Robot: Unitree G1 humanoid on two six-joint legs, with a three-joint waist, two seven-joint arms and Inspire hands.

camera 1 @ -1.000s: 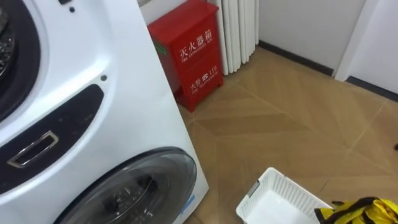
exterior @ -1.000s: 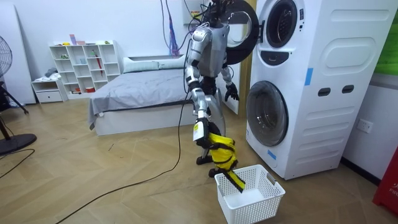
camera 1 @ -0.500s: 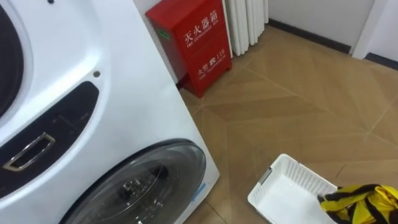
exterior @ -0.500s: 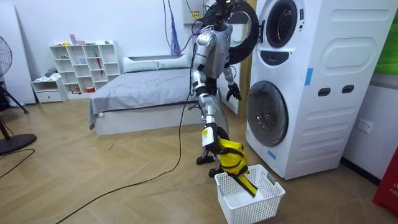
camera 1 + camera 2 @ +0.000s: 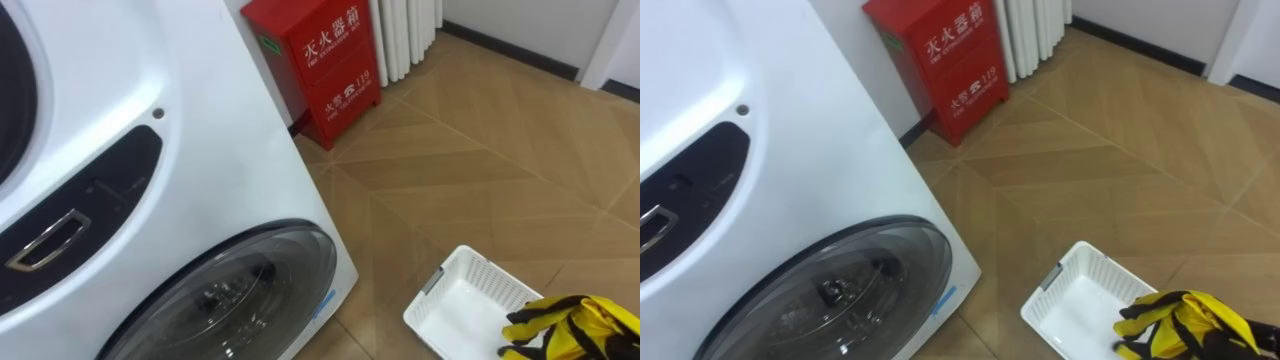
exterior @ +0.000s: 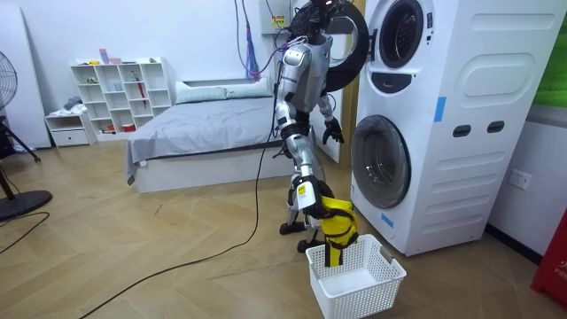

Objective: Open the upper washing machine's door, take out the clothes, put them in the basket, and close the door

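one yellow garment [image 5: 1175, 318], gripped by right hand [image 6: 312, 198], hangs over white basket [image 5: 1070, 300]; white-lettered red cabinet [image 5: 950, 65] beyond.

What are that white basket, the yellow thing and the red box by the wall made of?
White basket: looks like moulded plastic, matt, with slotted lattice walls. Yellow garment: soft fabric with black stripes, judging by its folds and droop; which fibre is unclear. Red box: probably painted sheet metal, smooth and slightly glossy, with crisp flat panels.
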